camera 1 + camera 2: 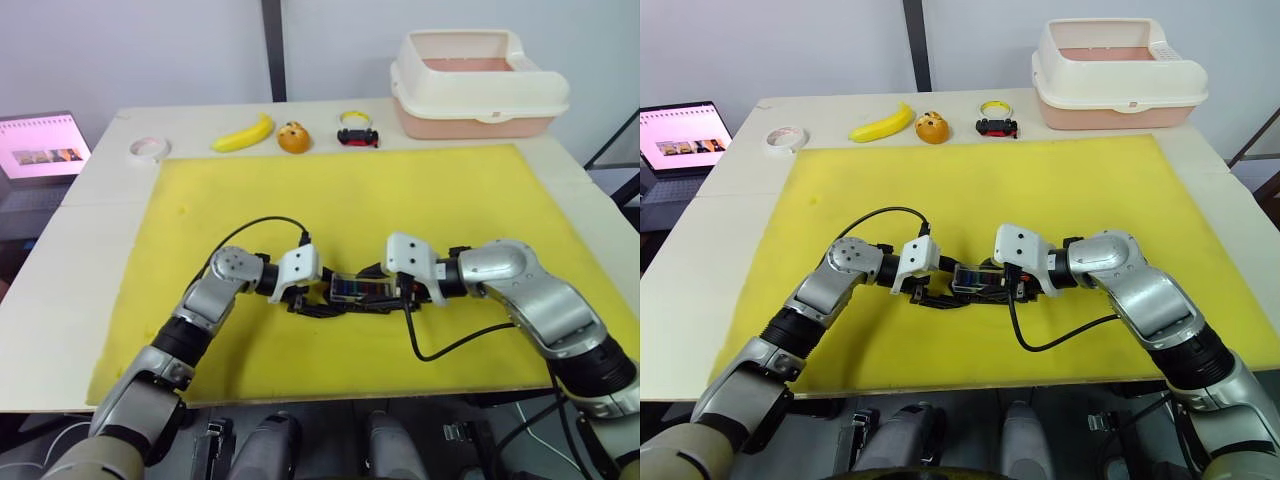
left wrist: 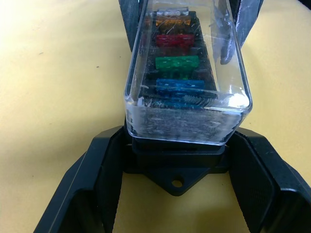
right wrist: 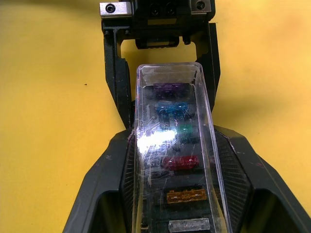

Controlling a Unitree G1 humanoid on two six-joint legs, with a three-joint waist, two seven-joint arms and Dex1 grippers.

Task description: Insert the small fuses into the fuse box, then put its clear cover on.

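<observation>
Fuse box (image 1: 352, 296) at centre of frame on yellow mat (image 1: 450, 200), clear cover (image 2: 188, 73) sitting over it. Small fuses (image 2: 177, 63) in one row under cover: purple, blue, green, red, orange, grey. Left gripper (image 1: 305, 294) jaws pinch left end of box. Right gripper (image 1: 392, 292) jaws opening around right end, beside cover's sides. Banana (image 1: 243, 134) at upper counter (image 1: 60, 240) edge.
</observation>
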